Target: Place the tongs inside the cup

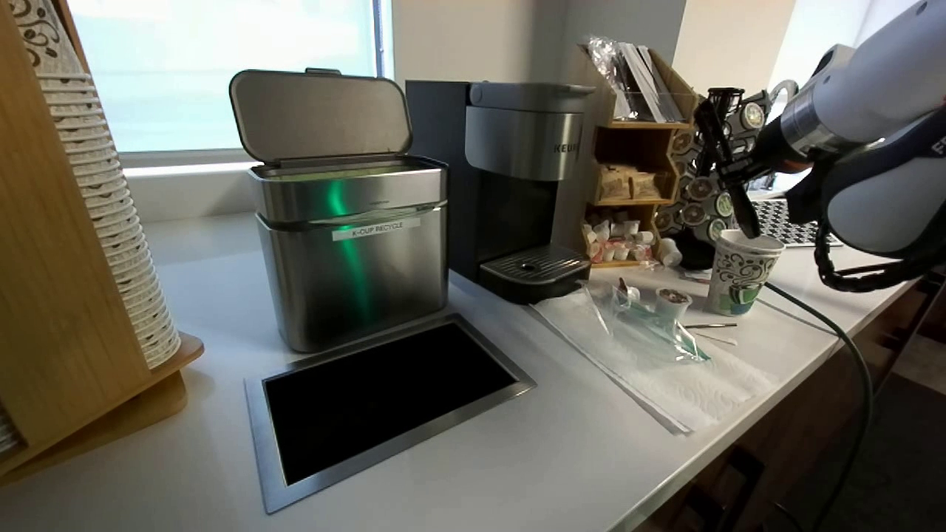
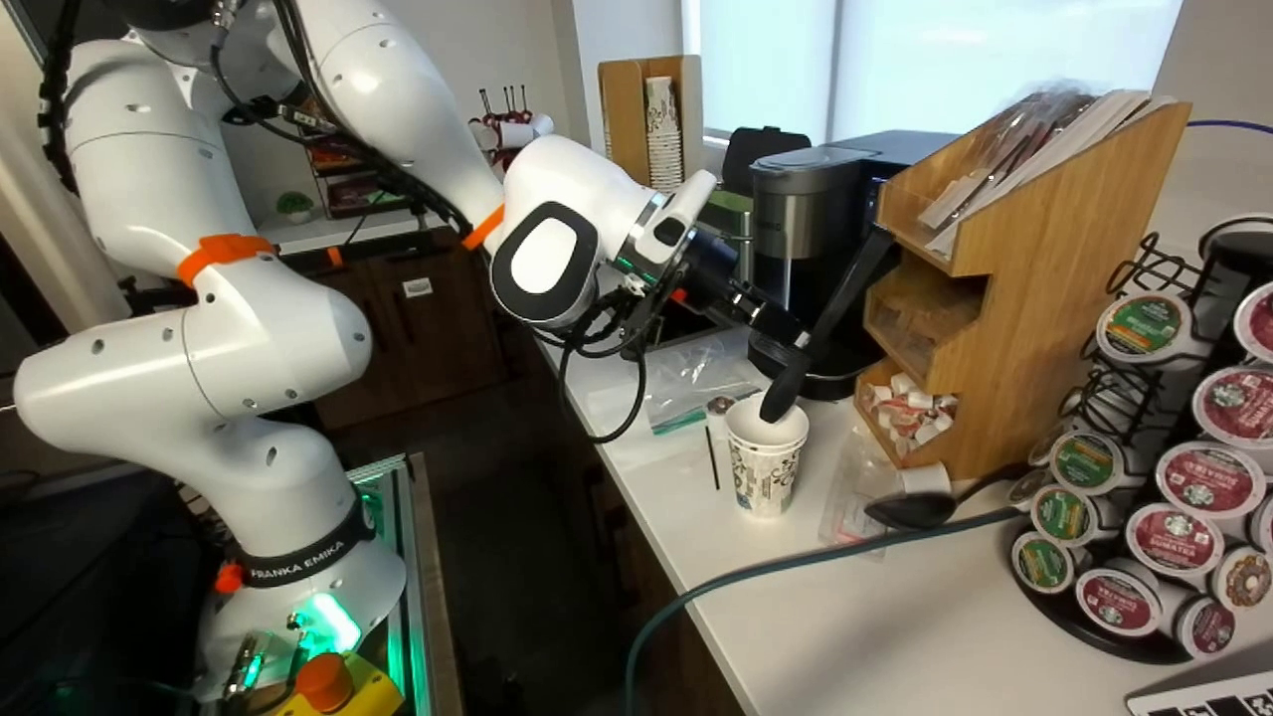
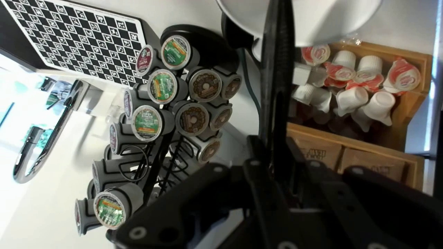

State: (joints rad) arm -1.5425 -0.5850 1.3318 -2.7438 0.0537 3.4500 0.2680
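My gripper (image 2: 799, 340) is shut on the middle of the tongs (image 2: 853, 276), which look long and black here, not silver. They slant downward in both exterior views, their lower end at the mouth of the cup (image 2: 764, 475). That end shows against the inner wall inside the rim; how deep it reaches I cannot tell. The cup, white paper with a swirl pattern and a green logo, stands upright on the counter. In the wrist view the tongs (image 3: 277, 69) run up from between my fingers across the white cup (image 3: 322, 24), which is cut off by the top edge.
A wooden organizer (image 2: 1064, 298) and a coffee maker (image 1: 526, 144) stand behind the cup. A pod rack (image 2: 1144, 517) is nearby. A black spoon (image 2: 915, 509) and a green hose (image 2: 796, 564) lie on the counter. A plastic bag (image 1: 658, 318) and a thin stick (image 1: 709, 326) lie beside the cup.
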